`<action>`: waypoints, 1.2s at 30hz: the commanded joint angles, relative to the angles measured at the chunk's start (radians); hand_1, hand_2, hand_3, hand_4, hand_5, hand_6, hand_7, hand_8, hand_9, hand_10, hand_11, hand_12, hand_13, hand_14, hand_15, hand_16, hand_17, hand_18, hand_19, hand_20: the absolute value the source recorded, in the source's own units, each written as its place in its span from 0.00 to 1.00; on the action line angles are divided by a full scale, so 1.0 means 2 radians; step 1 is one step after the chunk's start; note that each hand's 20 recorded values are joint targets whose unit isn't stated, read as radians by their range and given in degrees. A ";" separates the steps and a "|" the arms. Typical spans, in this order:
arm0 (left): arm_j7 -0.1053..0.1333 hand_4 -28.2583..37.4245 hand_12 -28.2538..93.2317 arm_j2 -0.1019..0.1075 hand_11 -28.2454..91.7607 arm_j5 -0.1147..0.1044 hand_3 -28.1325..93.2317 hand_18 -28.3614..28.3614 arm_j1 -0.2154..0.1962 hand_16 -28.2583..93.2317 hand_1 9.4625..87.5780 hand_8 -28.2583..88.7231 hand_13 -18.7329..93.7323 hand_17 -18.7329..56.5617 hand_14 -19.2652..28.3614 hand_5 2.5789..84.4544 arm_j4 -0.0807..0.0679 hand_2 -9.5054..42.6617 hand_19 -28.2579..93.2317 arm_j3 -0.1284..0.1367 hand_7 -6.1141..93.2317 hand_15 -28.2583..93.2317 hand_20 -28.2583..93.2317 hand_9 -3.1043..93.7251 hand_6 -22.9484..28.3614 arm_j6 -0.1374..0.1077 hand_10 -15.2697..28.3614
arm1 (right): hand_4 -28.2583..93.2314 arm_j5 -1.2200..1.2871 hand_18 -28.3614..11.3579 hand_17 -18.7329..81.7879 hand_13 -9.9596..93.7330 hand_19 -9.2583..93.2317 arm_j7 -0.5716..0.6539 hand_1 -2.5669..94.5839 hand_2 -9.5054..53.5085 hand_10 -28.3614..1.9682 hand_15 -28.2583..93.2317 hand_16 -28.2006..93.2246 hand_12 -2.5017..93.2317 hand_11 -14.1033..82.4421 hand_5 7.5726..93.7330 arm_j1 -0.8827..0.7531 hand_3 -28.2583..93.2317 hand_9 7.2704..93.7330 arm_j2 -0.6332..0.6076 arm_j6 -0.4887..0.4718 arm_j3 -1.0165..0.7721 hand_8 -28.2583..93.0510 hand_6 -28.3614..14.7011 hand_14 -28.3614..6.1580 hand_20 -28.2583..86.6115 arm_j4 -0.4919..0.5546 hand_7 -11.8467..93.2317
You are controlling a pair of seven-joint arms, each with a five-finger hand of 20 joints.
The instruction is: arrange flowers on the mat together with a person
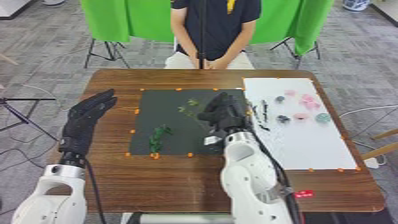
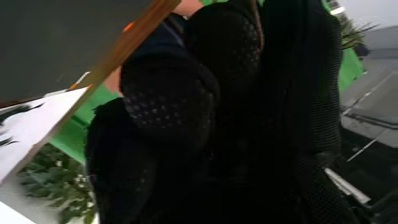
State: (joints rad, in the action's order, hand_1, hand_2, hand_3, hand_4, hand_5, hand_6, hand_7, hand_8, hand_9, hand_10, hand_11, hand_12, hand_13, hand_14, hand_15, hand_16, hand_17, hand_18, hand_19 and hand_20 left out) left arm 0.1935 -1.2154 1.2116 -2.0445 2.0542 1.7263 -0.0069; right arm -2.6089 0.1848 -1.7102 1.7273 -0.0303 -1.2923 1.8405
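We see brown wood in the table (image 1: 169,192), a matt dark mat (image 1: 163,112) and a green cloth drape (image 1: 120,20).

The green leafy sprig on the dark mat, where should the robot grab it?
I'd pinch the green leafy sprig near its middle, coming down from above, with thumb and fingers at its left and right. It's long and narrow, lies on the dark mat and runs away from the robot, so closing across it looks easiest.
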 commanded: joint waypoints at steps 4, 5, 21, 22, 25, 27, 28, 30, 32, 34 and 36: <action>-0.009 0.18 0.35 -0.001 0.37 0.000 0.74 0.67 0.001 0.28 0.26 0.20 0.44 0.27 0.74 0.52 -0.004 0.11 0.25 -0.005 0.19 0.30 0.34 0.47 0.53 0.007 0.65 | 0.60 -0.024 0.50 0.91 1.00 1.00 -0.009 0.92 0.00 0.62 0.69 0.39 0.20 0.53 0.95 -0.004 0.00 1.00 0.014 -0.001 0.018 0.31 0.67 0.74 0.51 -0.030 0.29; -0.010 0.19 0.35 -0.001 0.37 0.000 0.75 0.67 0.002 0.28 0.25 0.20 0.44 0.27 0.74 0.52 -0.004 0.11 0.25 -0.005 0.19 0.30 0.34 0.47 0.53 0.008 0.65 | 0.60 -0.027 0.50 0.91 1.00 1.00 -0.007 0.92 0.00 0.62 0.69 0.39 0.20 0.53 0.95 -0.004 0.00 1.00 0.014 -0.001 0.020 0.31 0.67 0.74 0.51 -0.033 0.29; -0.011 0.19 0.35 -0.001 0.37 0.002 0.75 0.67 -0.004 0.28 0.25 0.20 0.43 0.26 0.73 0.52 0.001 0.10 0.24 0.000 0.18 0.30 0.34 0.47 0.53 0.011 0.65 | 0.58 -0.038 0.51 0.91 1.00 1.00 -0.007 0.89 0.00 0.61 0.69 0.39 0.20 0.51 0.93 0.010 0.00 1.00 0.018 -0.051 0.034 0.30 0.65 0.73 0.50 -0.052 0.28; -0.011 0.19 0.35 -0.002 0.37 0.003 0.75 0.68 -0.003 0.28 0.25 0.20 0.43 0.26 0.73 0.51 0.000 0.10 0.24 0.000 0.18 0.30 0.34 0.47 0.53 0.012 0.65 | 0.58 -0.038 0.51 0.90 1.00 1.00 -0.008 0.89 0.00 0.61 0.68 0.39 0.20 0.51 0.93 0.010 0.00 1.00 0.018 -0.053 0.033 0.30 0.65 0.73 0.50 -0.053 0.28; -0.011 0.19 0.35 -0.003 0.37 0.003 0.75 0.68 -0.004 0.28 0.25 0.20 0.43 0.26 0.73 0.51 0.001 0.10 0.24 0.001 0.18 0.30 0.34 0.47 0.53 0.013 0.65 | 0.57 -0.038 0.51 0.90 1.00 1.00 -0.011 0.88 0.00 0.61 0.68 0.39 0.20 0.50 0.92 0.009 0.00 1.00 0.019 -0.054 0.031 0.30 0.64 0.73 0.50 -0.054 0.28; -0.011 0.19 0.35 -0.003 0.37 0.004 0.75 0.68 -0.004 0.28 0.25 0.20 0.43 0.26 0.73 0.51 0.001 0.09 0.24 0.001 0.18 0.30 0.34 0.47 0.53 0.013 0.64 | 0.56 -0.037 0.51 0.90 1.00 1.00 -0.011 0.87 0.00 0.61 0.68 0.40 0.20 0.50 0.92 0.010 0.00 1.00 0.019 -0.053 0.030 0.30 0.64 0.73 0.50 -0.056 0.27; -0.011 0.19 0.35 -0.003 0.37 0.004 0.75 0.68 -0.003 0.28 0.25 0.20 0.43 0.26 0.73 0.51 0.001 0.09 0.24 0.001 0.18 0.30 0.34 0.47 0.53 0.014 0.64 | 0.56 -0.038 0.51 0.90 1.00 1.00 -0.012 0.87 0.00 0.61 0.68 0.40 0.20 0.50 0.91 0.010 0.00 1.00 0.019 -0.052 0.030 0.30 0.64 0.73 0.50 -0.056 0.27; -0.011 0.19 0.35 -0.003 0.37 0.004 0.75 0.68 -0.003 0.28 0.25 0.20 0.43 0.26 0.73 0.51 0.001 0.09 0.24 0.001 0.18 0.30 0.34 0.47 0.53 0.013 0.64 | 0.56 -0.038 0.51 0.90 1.00 1.00 -0.013 0.86 0.00 0.61 0.68 0.40 0.20 0.50 0.91 0.010 0.00 1.00 0.019 -0.052 0.030 0.30 0.64 0.73 0.49 -0.057 0.27; -0.010 0.19 0.35 -0.004 0.37 0.005 0.75 0.68 -0.004 0.28 0.25 0.20 0.43 0.26 0.73 0.51 0.002 0.09 0.24 0.001 0.19 0.30 0.34 0.47 0.53 0.014 0.64 | 0.55 -0.038 0.51 0.90 1.00 1.00 -0.015 0.86 0.00 0.60 0.67 0.40 0.20 0.49 0.91 0.010 0.00 1.00 0.019 -0.053 0.030 0.30 0.64 0.72 0.49 -0.057 0.27; -0.009 0.19 0.36 -0.004 0.37 0.005 0.75 0.68 -0.002 0.28 0.25 0.20 0.43 0.26 0.73 0.51 0.002 0.09 0.24 0.001 0.18 0.30 0.34 0.47 0.53 0.013 0.64 | 0.55 -0.037 0.51 0.90 1.00 1.00 -0.016 0.85 0.00 0.60 0.67 0.40 0.20 0.49 0.91 0.008 0.00 1.00 0.019 -0.052 0.029 0.30 0.63 0.72 0.49 -0.055 0.27; -0.008 0.19 0.35 -0.004 0.37 0.004 0.75 0.68 -0.003 0.28 0.25 0.20 0.43 0.26 0.73 0.51 0.002 0.09 0.24 0.001 0.18 0.30 0.34 0.47 0.53 0.012 0.64 | 0.55 -0.030 0.51 0.90 1.00 1.00 -0.016 0.85 0.00 0.60 0.67 0.40 0.20 0.49 0.91 0.008 0.00 1.00 0.016 -0.053 0.029 0.30 0.63 0.72 0.49 -0.048 0.27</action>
State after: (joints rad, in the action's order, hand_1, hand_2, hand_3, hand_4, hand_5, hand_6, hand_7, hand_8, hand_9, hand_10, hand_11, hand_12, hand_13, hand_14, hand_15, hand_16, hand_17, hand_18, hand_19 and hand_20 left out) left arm 0.1814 -1.2162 1.2150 -2.0431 2.0553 1.7259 0.0105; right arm -2.6716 0.1649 -1.6925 1.7480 -0.1310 -1.2359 1.7263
